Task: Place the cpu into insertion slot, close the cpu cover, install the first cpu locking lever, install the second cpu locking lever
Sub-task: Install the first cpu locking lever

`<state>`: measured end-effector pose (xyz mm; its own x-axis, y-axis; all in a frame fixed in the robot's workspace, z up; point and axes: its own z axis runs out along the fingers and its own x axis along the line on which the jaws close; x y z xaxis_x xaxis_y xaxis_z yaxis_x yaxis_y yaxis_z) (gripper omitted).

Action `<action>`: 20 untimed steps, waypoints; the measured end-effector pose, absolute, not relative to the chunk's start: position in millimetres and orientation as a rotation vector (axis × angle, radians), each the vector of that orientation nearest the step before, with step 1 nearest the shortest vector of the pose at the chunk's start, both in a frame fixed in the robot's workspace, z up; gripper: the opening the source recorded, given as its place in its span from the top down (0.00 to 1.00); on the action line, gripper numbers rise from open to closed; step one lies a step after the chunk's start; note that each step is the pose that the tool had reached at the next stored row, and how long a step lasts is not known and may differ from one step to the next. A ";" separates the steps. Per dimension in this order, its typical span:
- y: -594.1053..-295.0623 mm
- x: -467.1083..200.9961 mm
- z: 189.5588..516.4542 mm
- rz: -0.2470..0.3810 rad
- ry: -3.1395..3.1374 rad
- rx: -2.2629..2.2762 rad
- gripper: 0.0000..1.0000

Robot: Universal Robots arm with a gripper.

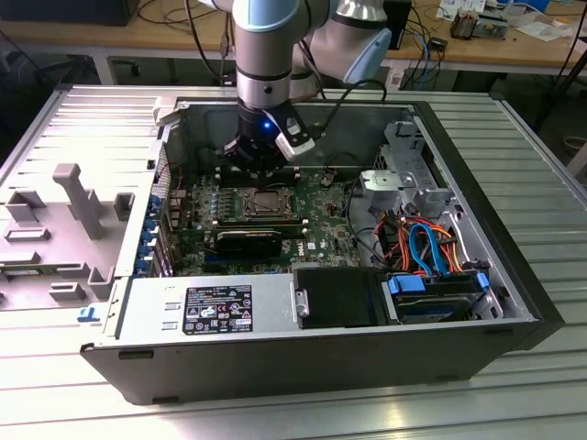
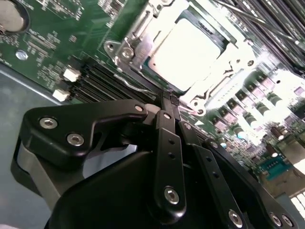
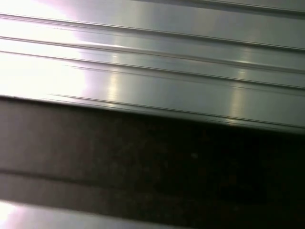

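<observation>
robot jaws (image 2: 172, 102) pinched together, seemingly gripping a thin wire locking lever (image 2: 143, 87); just beyond them the cpu (image 2: 190, 50) lies seated in the insertion slot (image 1: 266, 203) under the cpu cover (image 2: 138, 52); lever likely stiff, springy, slippery, best gripped at its end

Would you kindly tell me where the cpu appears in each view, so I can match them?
Exterior view: the cpu sits in the insertion slot on the green board, just below the end effector.
Second wrist view: the cpu lies bright, beyond the closed end effector.
First wrist view: I see ribbed metal, no cpu.
Shared landmark: the silver cpu cover.
</observation>
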<state>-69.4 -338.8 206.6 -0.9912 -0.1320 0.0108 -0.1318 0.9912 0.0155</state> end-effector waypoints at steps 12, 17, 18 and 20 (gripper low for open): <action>-341.9 -56.9 204.4 -0.026 -3.123 0.210 0.89; -344.7 -48.1 204.2 -0.029 -3.122 0.210 0.89; -344.7 -46.3 204.1 -0.029 -3.122 0.210 0.89; -344.7 -43.9 203.8 -0.029 -3.122 0.210 0.89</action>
